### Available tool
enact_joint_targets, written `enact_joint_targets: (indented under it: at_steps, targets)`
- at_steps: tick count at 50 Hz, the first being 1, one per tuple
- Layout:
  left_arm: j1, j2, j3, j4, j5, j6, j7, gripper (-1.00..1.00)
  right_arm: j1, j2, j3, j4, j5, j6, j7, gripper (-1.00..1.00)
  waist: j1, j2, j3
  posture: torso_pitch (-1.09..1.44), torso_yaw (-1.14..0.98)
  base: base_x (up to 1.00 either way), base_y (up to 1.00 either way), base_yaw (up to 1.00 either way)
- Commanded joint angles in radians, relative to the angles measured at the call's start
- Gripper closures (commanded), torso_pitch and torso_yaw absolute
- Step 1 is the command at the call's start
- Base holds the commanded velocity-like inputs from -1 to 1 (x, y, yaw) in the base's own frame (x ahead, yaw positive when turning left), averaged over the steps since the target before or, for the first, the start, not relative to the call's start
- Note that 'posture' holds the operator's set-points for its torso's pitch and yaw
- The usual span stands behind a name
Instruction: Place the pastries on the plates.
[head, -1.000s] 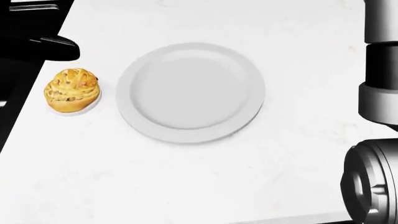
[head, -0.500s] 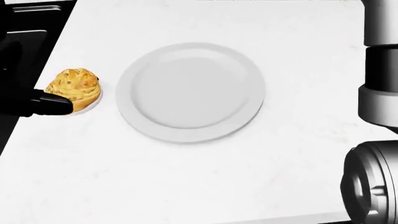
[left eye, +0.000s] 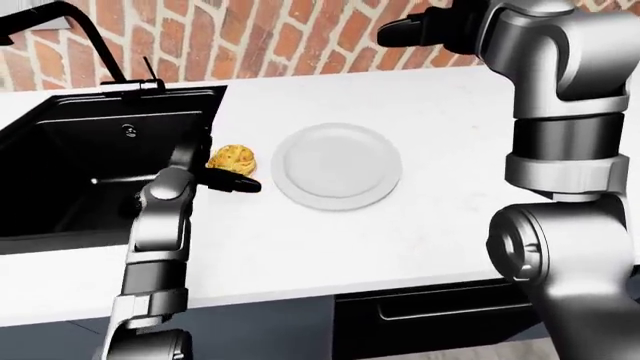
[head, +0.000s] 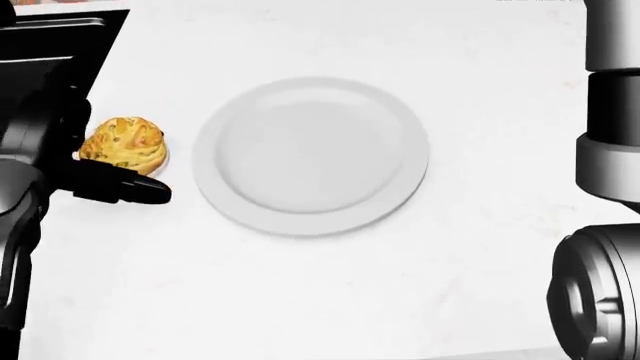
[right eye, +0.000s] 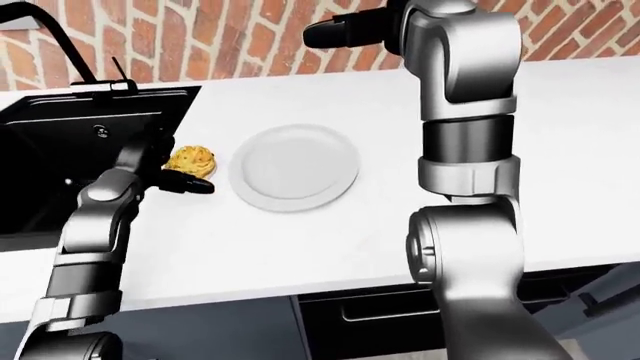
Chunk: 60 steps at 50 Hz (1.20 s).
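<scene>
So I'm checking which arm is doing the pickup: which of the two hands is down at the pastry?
The left hand: its dark fingers sit against the pastry beside the plate. The right hand is raised near the brick wall.

**A home kitchen, rendered in simulation**

This place is a kitchen. A white stone-like counter runs along a wall of red brick. On the left of the left-eye view a black sink is set into the counter, with a black faucet bent over it. Under the counter there are dark cabinet fronts with a drawer handle. A white plate and a golden pastry lie on the counter, as in a home.
</scene>
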Motion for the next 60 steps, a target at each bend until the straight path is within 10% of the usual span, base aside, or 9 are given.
enact_joint_targets:
  at_steps: [1,10,27,39,40,41,43,60]
  targets:
    - [-0.030,0.003,0.007,0.012,0.018,-0.113,0.049,-1.00,-0.038,-0.011,-0.007,-0.027,-0.001,-0.034,-0.001,-1.00,-0.001,-0.004,-0.025,0.00,0.00,0.00,0.00,0.00]
    - [-0.076,0.017,0.019,-0.015,0.005,-0.120,0.100,-1.00,-0.035,-0.010,-0.007,-0.022,0.000,-0.039,0.000,-1.00,-0.006,-0.002,-0.024,0.00,0.00,0.00,0.00,0.00]
    - [-0.290,0.000,-0.040,0.658,0.063,-0.445,0.267,-1.00,-0.030,-0.012,-0.009,-0.028,0.003,-0.037,0.000,-1.00,0.001,-0.008,-0.031,0.00,0.00,0.00,0.00,0.00]
    - [-0.233,0.001,-0.058,0.599,0.066,-0.360,0.112,-1.00,-0.034,-0.011,-0.007,-0.015,0.001,-0.044,0.000,-1.00,-0.005,0.000,-0.034,0.00,0.00,0.00,0.00,0.00]
    - [-0.227,-0.002,-0.063,0.596,0.072,-0.357,0.100,-0.93,-0.036,-0.010,-0.006,-0.015,0.001,-0.042,-0.001,-1.00,-0.005,0.000,-0.034,0.00,0.00,0.00,0.00,0.00]
    - [-0.225,-0.005,-0.065,0.594,0.078,-0.354,0.100,-0.09,-0.034,-0.010,-0.007,-0.017,0.000,-0.044,-0.001,-1.00,-0.005,0.000,-0.034,0.00,0.00,0.00,0.00,0.00]
    - [-0.229,-0.010,-0.064,0.599,0.087,-0.351,0.111,0.98,-0.035,-0.011,-0.008,-0.019,0.001,-0.041,0.000,-1.00,-0.004,-0.001,-0.032,0.00,0.00,0.00,0.00,0.00]
    - [-0.245,0.010,-0.045,0.625,0.099,-0.359,0.149,1.00,-0.033,-0.012,-0.009,-0.021,0.002,-0.041,-0.001,-1.00,-0.002,0.001,-0.044,0.00,0.00,0.00,0.00,0.00]
